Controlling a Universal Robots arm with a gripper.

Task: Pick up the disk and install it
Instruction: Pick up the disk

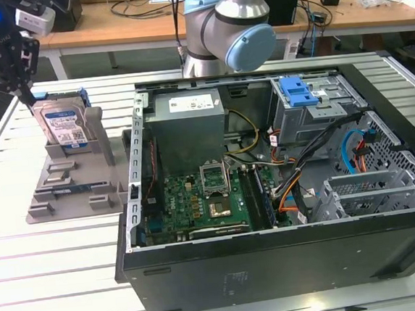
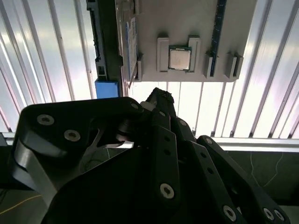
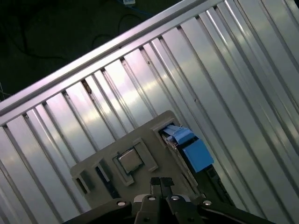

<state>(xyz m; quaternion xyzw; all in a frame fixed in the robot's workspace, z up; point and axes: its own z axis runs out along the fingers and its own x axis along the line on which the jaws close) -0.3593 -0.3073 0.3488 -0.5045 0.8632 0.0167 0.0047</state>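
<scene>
The disk (image 1: 63,123), silver with a white-and-blue label and blue rails, stands upright in the grey slotted holder (image 1: 72,188) at the exterior view's left. My gripper (image 1: 22,92) hangs just above and to the left of the disk, not touching it. In the first wrist view the gripper (image 3: 161,181) is shut, its two fingertips pressed together with nothing between them. Past them the disk (image 3: 189,144) appears edge-on with its blue rail. In the second wrist view the gripper (image 2: 159,95) points toward the holder (image 2: 187,23), where the disk (image 2: 132,42) stands edge-on.
An open computer case (image 1: 274,251) lies on the slatted metal table (image 1: 59,285), with a grey drive cage and its blue latch (image 1: 300,89) at the back. The arm's base (image 1: 228,22) stands behind the case. A processor chip (image 2: 180,59) sits in the holder.
</scene>
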